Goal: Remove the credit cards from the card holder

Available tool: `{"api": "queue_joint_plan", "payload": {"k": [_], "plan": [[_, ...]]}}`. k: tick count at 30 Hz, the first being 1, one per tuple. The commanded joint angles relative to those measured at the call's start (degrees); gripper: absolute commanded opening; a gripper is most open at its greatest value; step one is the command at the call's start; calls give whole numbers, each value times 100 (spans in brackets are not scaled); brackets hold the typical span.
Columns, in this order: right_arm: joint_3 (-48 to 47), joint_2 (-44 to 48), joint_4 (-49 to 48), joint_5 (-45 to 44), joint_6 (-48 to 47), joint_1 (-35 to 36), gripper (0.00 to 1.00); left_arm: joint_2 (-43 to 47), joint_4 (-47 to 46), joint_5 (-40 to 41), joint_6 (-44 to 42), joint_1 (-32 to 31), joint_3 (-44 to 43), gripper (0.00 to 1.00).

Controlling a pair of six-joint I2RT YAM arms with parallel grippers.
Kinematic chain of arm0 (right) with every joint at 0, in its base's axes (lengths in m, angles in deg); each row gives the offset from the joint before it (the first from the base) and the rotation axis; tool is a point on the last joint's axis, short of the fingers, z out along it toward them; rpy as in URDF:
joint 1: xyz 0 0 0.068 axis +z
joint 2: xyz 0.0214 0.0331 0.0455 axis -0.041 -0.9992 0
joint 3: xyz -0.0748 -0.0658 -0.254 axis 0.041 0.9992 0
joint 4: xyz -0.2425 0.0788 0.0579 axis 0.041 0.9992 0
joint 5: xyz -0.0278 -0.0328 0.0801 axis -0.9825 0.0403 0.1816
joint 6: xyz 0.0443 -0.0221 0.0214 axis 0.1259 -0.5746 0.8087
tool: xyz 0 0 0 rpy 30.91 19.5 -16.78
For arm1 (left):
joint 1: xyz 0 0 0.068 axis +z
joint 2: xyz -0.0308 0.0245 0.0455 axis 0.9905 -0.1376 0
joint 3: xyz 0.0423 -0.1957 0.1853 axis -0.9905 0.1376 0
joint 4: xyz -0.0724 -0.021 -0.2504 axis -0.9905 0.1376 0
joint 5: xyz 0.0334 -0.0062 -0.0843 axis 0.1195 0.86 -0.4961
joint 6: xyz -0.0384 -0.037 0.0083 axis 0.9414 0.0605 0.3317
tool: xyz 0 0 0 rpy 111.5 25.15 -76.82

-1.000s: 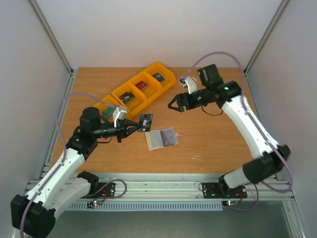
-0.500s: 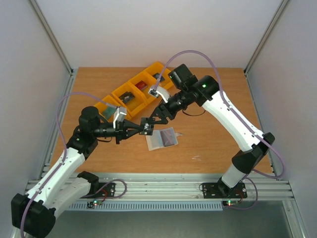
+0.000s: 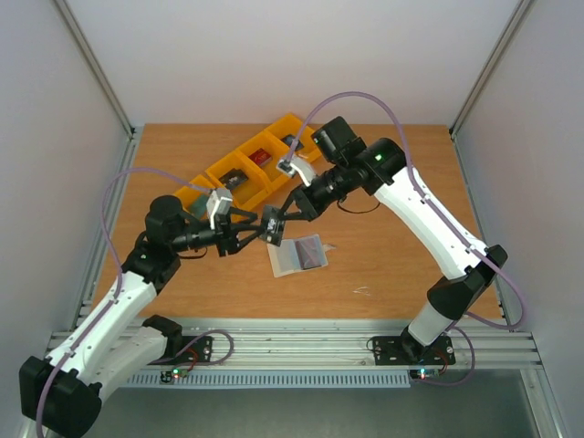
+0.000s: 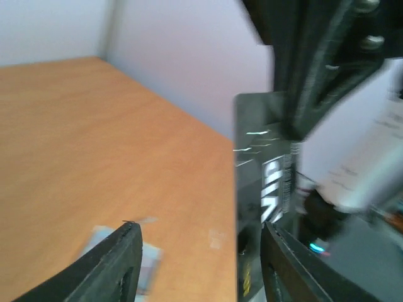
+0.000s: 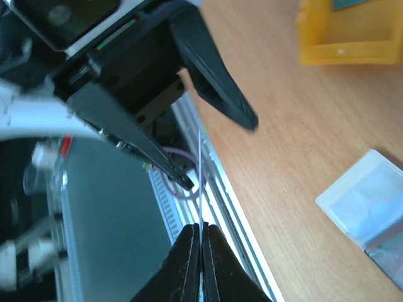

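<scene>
Credit card [image 3: 271, 225], the black one with pale marks, hangs in the air over the table [image 3: 383, 265], standing on edge between the two arms. The right gripper [image 3: 277, 218] comes at it from the far right, and its fingers are pressed together on the card's edge. The right wrist view shows the card [image 5: 199, 167] only as a thin line rising from that pinch. The left gripper [image 3: 255, 230] points at the card from the left with its fingers spread, one to each side. Neither seems to press on the card, though whether the nearer one touches it I cannot tell. In the left wrist view the card's [image 4: 261, 189] long axis runs roughly up and down, with the right gripper's fingers on its upper part. The right arm alone appears to carry the card, so the coming move likely turns on drawing it out from between the left fingers without brushing them. The card holder [image 3: 299, 254] lies open and flat on the table just below the card, nearer the arm bases. Counted: one black card, one card holder, two grippers, and one red card in the yellow organiser. One half of the holder looks darker, and what it holds is unclear.
</scene>
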Motion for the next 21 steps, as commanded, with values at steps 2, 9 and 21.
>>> {"api": "queue_joint_plan", "payload": {"k": [2,9,21], "plan": [[6,-110,-701,-953,3204,-678,1,71,42,3189,-625,5,-418,54],[1497,364,-2929,-2119,6840,-727,1,-324,928,4529,-3585,-1101,-1310,50],[1823,530,-3188,-2716,7965,-300,1,-1754,986,5841,-6172,-2398,-1871,55]]}}
